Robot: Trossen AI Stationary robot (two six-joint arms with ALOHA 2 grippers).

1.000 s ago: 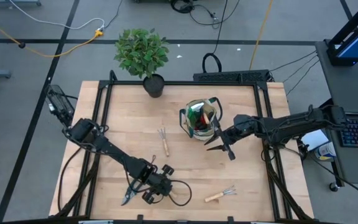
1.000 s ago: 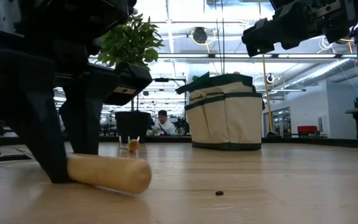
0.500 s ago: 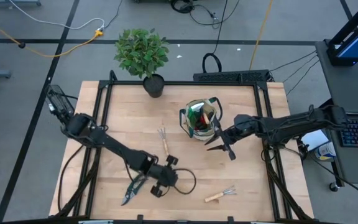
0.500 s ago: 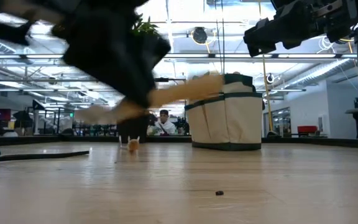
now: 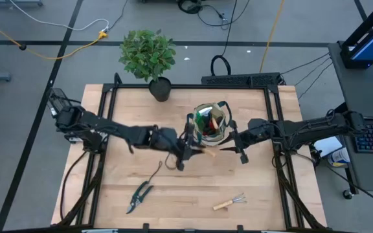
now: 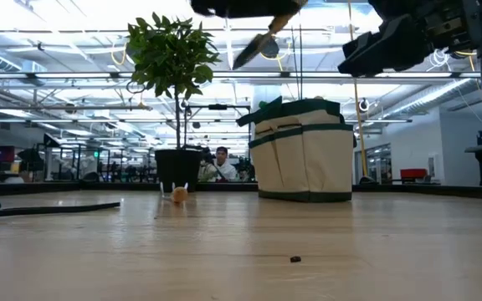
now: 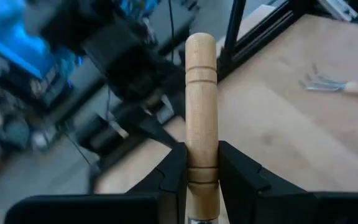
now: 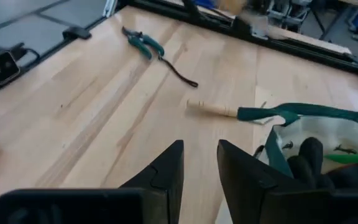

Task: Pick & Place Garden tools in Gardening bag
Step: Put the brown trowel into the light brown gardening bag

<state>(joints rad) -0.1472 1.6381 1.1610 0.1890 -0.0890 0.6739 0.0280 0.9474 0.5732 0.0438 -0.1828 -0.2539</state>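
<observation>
My left gripper (image 5: 194, 153) is shut on a wooden-handled trowel (image 7: 201, 106), high above the table just near-left of the gardening bag (image 5: 209, 126). The trowel's metal blade (image 6: 253, 50) shows at the top of the low view. The beige bag with green trim stands on its base (image 6: 304, 150) and holds several tools. My right gripper (image 5: 239, 154) is open and empty, just right of the bag (image 8: 328, 143). Pruning shears (image 5: 136, 196), a thin weeder (image 5: 154, 173) and a small rake (image 5: 230, 202) lie flat on the table. My left gripper pinches the trowel's wooden handle (image 7: 202, 149) between its two fingers, at the part nearer the blade. The handle runs along the fingers, and its free end (image 7: 201, 43) sticks out beyond them toward the table's right. The trowel is lifted clear, its blade slanting down to the left.
A leafy plant in a black pot (image 5: 159, 87) stands at the table's far edge. A wooden-handled tool (image 8: 211, 110) lies on the table left of the bag, under my left arm. Black frame rails (image 5: 109, 103) run along the table's sides.
My left gripper has lifted the trowel off the table near the near edge and carried it up and toward the far right, to beside the bag. The trowel has turned, its handle now pointing right. The shears and weeder stay where they lay.
</observation>
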